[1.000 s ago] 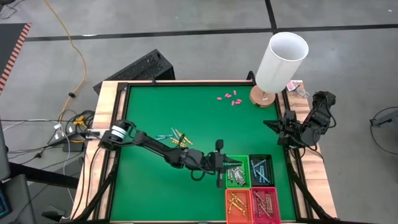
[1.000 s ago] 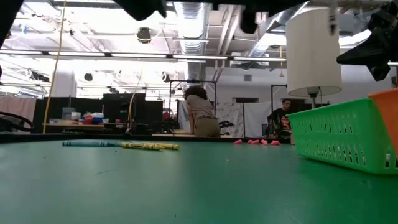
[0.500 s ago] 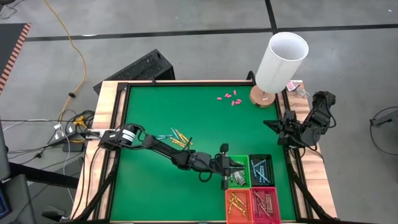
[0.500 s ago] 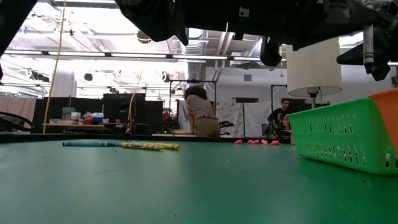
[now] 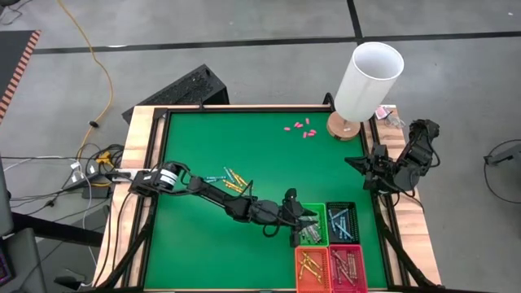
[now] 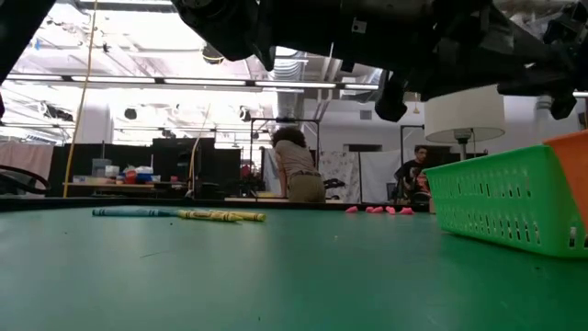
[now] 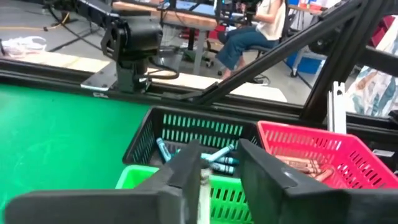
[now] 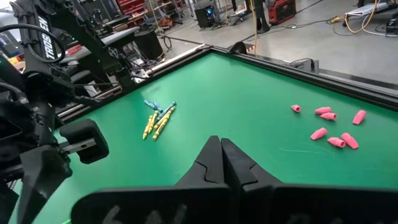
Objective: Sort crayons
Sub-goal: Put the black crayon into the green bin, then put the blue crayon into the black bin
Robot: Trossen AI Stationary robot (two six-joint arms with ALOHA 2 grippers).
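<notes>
High view: left hand over the green basket, fingers part open

My left hand (image 5: pixel 305 221) hangs over the near-right part of the tabletop (image 5: pixel 203 236), above the left rim of the green basket (image 5: pixel 324 224). In the left wrist view my fingers (image 7: pixel 186 168) stand a narrow way apart. A pale crayon (image 7: pixel 202 186) lies against the inner face of one of them; the other finger is clear of it. My right hand (image 5: pixel 362 167) waits at the right edge of the tabletop, fingers pressed together and holding nothing.

Four baskets sit touching in a block at the near right. The green one holds grey-white crayons. The black basket (image 5: pixel 342 206) to its right holds light blue ones. The orange basket (image 5: pixel 298 268), nearer, holds yellow-orange ones, and the red basket (image 5: pixel 361 264) beside it holds brownish-red ones.

A small heap of loose crayons (image 5: pixel 232 181), blue and yellow, lies left of centre just beyond my left arm. Pink pieces (image 5: pixel 301 128) lie near the far edge, just left of a white lamp (image 5: pixel 370 81) in the far-right corner. Between these the green surface lies bare.
</notes>
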